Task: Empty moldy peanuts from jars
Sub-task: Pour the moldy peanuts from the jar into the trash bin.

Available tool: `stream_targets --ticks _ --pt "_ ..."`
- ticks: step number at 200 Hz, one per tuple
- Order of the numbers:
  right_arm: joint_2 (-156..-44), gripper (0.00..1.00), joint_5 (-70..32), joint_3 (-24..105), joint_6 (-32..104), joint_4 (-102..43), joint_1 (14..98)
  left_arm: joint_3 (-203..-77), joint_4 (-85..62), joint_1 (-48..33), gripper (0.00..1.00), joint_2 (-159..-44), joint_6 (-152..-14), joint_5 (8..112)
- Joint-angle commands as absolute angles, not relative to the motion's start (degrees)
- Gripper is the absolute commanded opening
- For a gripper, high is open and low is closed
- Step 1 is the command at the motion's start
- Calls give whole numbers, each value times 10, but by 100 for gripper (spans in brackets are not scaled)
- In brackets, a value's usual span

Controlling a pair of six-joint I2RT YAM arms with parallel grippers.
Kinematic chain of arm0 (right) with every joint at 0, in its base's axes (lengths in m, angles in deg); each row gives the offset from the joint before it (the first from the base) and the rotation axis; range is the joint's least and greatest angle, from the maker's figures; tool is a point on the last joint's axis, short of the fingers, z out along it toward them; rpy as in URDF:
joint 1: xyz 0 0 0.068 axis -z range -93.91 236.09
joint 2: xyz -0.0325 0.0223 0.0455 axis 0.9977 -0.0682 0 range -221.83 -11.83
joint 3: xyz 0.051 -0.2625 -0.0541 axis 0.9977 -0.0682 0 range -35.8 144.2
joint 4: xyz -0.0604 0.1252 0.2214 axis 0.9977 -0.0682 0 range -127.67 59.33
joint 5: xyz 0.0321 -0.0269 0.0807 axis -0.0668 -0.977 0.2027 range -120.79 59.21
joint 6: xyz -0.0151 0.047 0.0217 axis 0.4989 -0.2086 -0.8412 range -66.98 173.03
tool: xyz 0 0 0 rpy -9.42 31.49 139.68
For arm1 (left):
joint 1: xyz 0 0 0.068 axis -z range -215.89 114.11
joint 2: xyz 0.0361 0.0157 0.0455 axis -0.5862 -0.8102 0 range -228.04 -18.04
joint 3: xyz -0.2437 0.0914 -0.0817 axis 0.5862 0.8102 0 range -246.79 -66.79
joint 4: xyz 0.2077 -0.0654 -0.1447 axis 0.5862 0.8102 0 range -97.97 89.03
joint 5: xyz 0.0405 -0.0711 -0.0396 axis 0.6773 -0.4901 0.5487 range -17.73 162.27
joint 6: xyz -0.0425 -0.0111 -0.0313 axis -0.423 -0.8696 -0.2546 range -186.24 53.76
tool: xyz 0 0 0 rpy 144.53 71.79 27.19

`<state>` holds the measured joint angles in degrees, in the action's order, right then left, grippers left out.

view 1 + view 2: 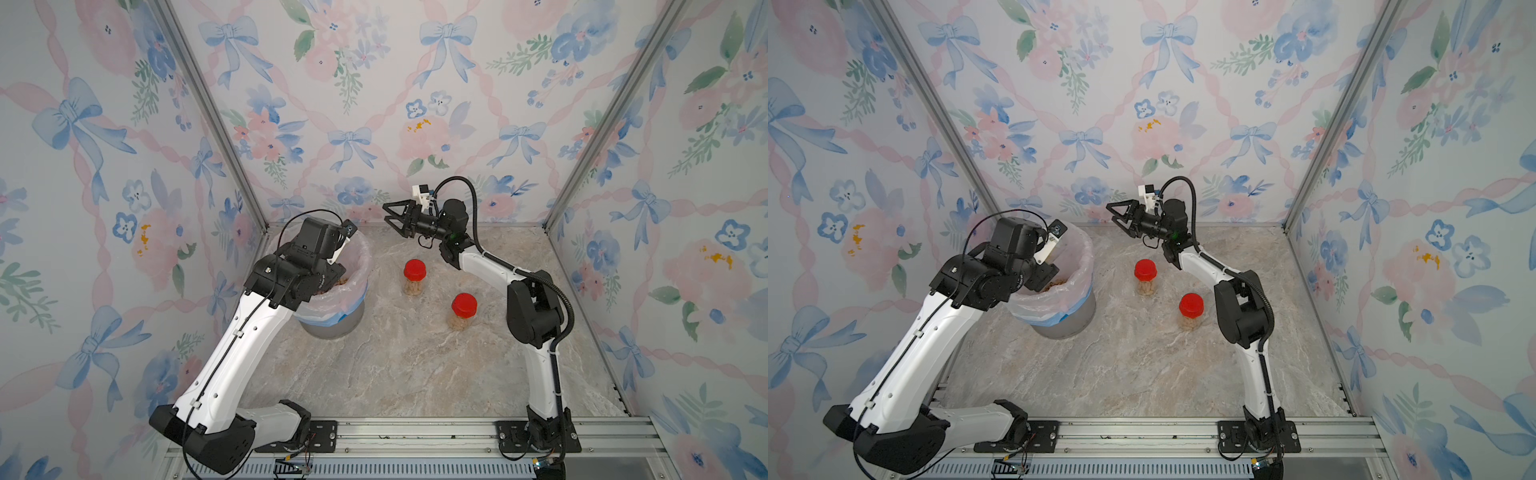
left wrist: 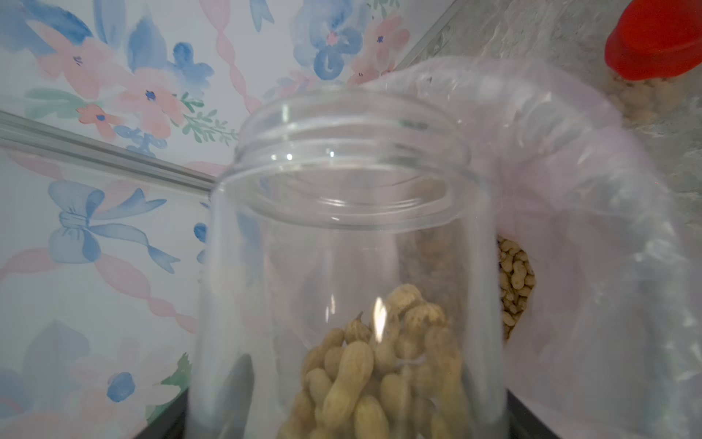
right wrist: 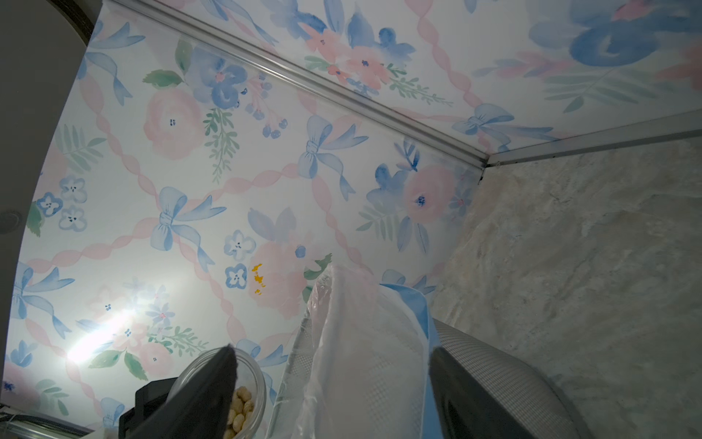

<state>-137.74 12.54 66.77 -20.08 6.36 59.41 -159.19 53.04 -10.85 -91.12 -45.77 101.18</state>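
My left gripper [image 2: 353, 414] is shut on a clear open jar [image 2: 349, 235], held tilted over the bin's mouth. Moldy peanuts [image 2: 380, 365] lie heaped in the jar's lower part, and more [image 2: 514, 281] lie inside the bin. The same jar [image 3: 255, 380] shows in the right wrist view, behind one finger. Two slim jars with red lids stand upright on the table in both top views [image 1: 414, 277] [image 1: 464, 311] [image 1: 1145, 277] [image 1: 1191, 311], each holding peanuts. My right gripper [image 1: 392, 218] [image 1: 1117, 216] [image 3: 334, 384] hangs open and empty in the air near the back wall, right of the bin.
A grey bin [image 1: 332, 328] [image 1: 1067, 324] with a pinkish plastic liner [image 1: 359, 266] stands at the back left of the marble table [image 1: 407, 374]. Flowered walls close in three sides. A metal rail [image 1: 415, 436] runs along the front edge.
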Motion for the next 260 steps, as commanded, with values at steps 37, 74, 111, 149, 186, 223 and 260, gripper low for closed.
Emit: stream_targets --ticks 37,74,111,149,186,223,260 --pt "-1362 81 124 642 -215 133 611 -1603 551 -138 6 -957 -553 963" --pt "-1366 81 125 627 -232 162 621 -1609 571 -150 3 -975 -606 907" --pt "-1361 81 132 618 -232 166 621 -1595 587 -167 5 -990 -658 920" --pt "-1343 81 126 595 -224 169 623 -1604 584 -207 9 -995 -699 898" --pt "-1332 81 117 579 -218 167 616 -1628 580 -220 8 -1018 -748 874" --pt "-1320 81 107 561 -208 163 610 -1658 562 -238 5 -1028 -829 818" --pt "-1304 81 92 535 -200 165 607 -1626 487 -268 6 -996 -926 697"
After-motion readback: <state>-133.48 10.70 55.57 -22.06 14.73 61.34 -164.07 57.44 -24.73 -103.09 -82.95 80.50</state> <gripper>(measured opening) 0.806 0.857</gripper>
